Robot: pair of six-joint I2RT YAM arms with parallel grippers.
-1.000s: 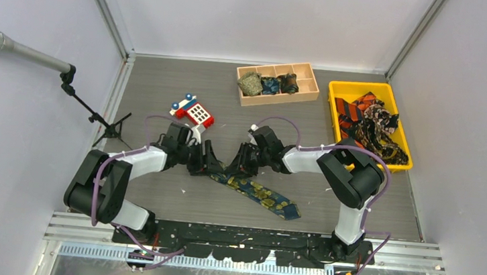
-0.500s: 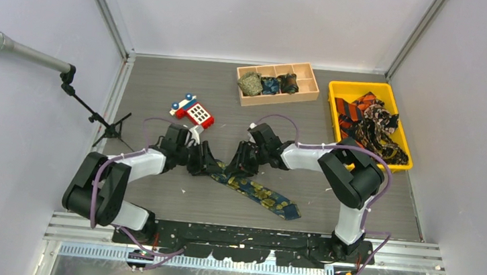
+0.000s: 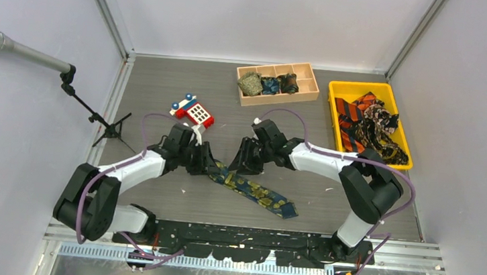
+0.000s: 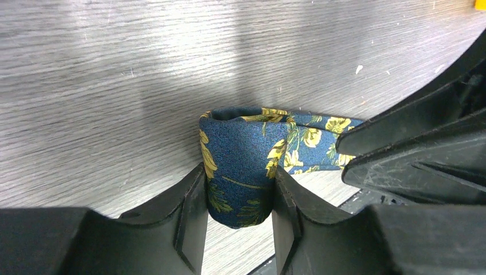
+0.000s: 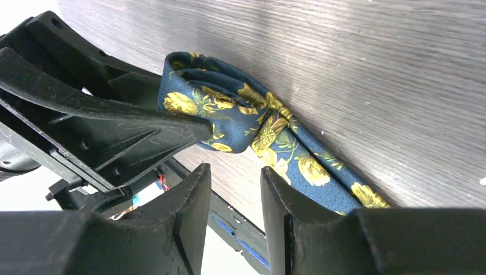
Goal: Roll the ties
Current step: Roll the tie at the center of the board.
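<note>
1. While low over the worktop (image 3: 165,83), grips the coiled end of the navy flowered tie (image 4: 240,143) in the left claw (image 4: 238,195), one finger tight on each side of the coil.
2. Has the tie's flat tail lying on the worktop, running toward the near right.
3. Holds the right claw (image 5: 235,172) just beside the coil, fingers slightly apart, nothing between them.
4. Further right, shows three coiled ties (image 3: 270,85) in a wooden tray (image 3: 308,83), then loose ties (image 3: 371,126) in a yellow bin (image 3: 356,89).
</note>
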